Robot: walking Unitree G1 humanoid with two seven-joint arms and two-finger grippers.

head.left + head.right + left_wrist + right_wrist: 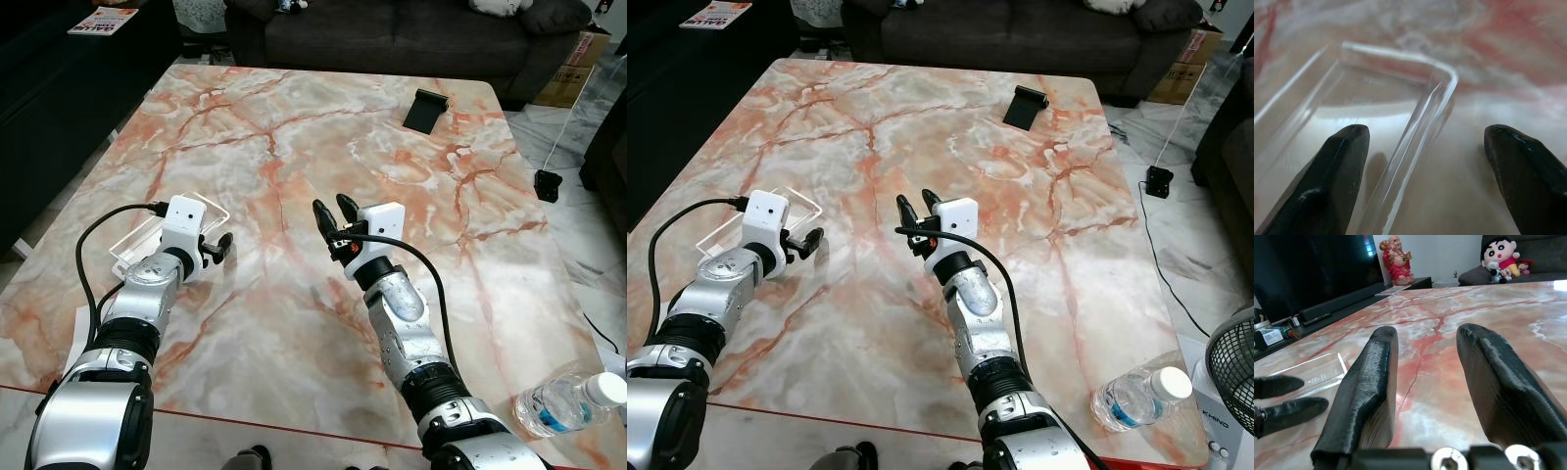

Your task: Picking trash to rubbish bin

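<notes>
Our left pincer, spread, straddles the tray wall: one finger inside, one outside.

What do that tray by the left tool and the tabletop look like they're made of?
The tray looks like clear, thin rigid plastic: the marbling shows through it and its rim catches glossy highlights. The left tool straddles its rim, open. The tabletop looks like polished marble or a marble-look slab, with orange-red veins on grey-white and soft reflections; real stone or laminate can't be told.
</notes>
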